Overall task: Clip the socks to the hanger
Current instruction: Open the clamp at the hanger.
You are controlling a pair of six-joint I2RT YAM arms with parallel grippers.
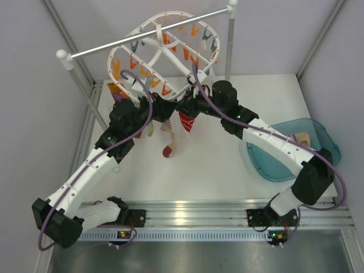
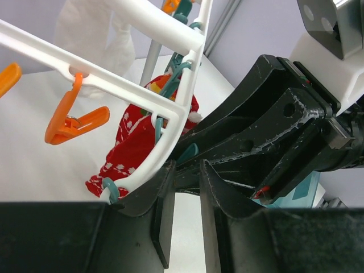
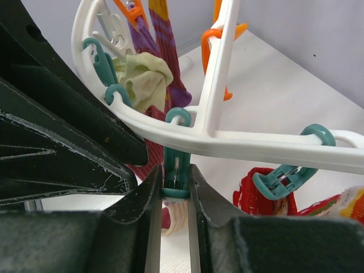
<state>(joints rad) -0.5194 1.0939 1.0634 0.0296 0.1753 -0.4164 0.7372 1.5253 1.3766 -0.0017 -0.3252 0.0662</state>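
One sock (image 1: 168, 136) hangs vertical — toe down — below teal clip (image 3: 177, 162) in right claw (image 3: 174, 185).

The white hanger (image 3: 267, 145) is carrying orange and teal clips (image 3: 175, 170). A red sock (image 2: 133, 145) is showing white specks, a cream sock (image 1: 168, 149) is ending red, and the right bin (image 1: 270, 168) is showing teal.

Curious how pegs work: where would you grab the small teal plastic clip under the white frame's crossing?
Probably pinch the small teal plastic clip across its two opposite sides, coming from below: it hangs down from the white plastic hanger frame.
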